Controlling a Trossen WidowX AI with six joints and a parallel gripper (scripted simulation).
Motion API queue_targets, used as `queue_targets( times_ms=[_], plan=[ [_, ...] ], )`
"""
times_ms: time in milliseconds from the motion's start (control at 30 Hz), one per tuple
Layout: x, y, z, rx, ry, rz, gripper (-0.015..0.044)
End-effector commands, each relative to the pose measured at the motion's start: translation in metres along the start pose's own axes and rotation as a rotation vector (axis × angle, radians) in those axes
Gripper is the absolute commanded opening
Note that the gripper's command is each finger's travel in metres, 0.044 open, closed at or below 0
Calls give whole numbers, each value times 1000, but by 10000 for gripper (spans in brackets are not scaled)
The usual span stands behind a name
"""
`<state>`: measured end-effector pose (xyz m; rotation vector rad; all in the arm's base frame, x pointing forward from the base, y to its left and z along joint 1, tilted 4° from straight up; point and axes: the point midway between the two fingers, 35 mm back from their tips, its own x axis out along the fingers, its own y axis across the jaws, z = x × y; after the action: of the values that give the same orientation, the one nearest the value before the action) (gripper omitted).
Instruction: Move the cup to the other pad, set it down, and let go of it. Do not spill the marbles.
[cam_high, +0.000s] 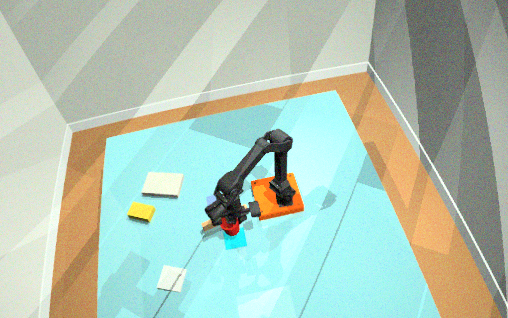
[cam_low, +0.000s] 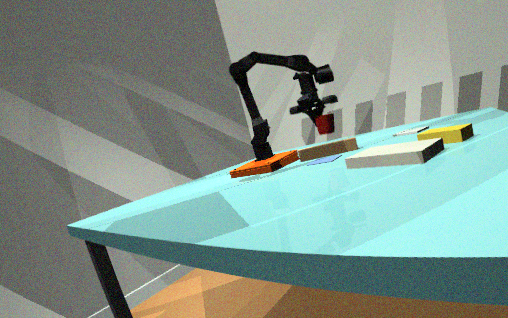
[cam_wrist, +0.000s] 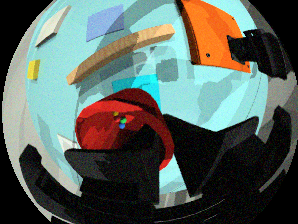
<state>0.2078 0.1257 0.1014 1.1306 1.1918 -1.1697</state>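
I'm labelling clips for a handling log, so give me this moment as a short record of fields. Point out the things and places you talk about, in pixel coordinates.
held item: red cup (cam_high: 231, 228) (cam_low: 325, 124) (cam_wrist: 100, 125), off the table
gripper (cam_wrist: 158, 119): shut on the cup
cup contents: small marbles (cam_wrist: 122, 121), inside
pads: cyan (cam_high: 236, 240) (cam_wrist: 145, 85); blue-violet (cam_low: 324, 160) (cam_wrist: 105, 22)
between pads: long wooden bar (cam_high: 207, 226) (cam_low: 327, 149) (cam_wrist: 120, 50)
other blocks: yellow (cam_high: 141, 212) (cam_low: 450, 133) (cam_wrist: 34, 69); large off-white (cam_high: 163, 184) (cam_low: 390, 155) (cam_wrist: 51, 27)
release: not yet done

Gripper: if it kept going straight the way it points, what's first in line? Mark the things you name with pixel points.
Gripper (cam_high: 230, 218) (cam_low: 317, 117) (cam_wrist: 158, 119) points down, red cup (cam_high: 231, 229) (cam_low: 326, 124) (cam_wrist: 97, 111) held. Probably the cyan pad (cam_high: 236, 242) (cam_wrist: 145, 83) or table beside it; depth unclear, so clearance past the wooden bar (cam_high: 209, 226) (cam_low: 327, 149) (cam_wrist: 120, 49) is uncertain.
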Motion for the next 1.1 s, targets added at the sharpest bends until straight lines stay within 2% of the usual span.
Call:
queue_targets(
  times_ms=[0, 1067],
  plan=[
    [3, -1, -1, 7, 3, -3, 0],
    [44, -1, -4, 7, 3, -3, 0]
  ],
)
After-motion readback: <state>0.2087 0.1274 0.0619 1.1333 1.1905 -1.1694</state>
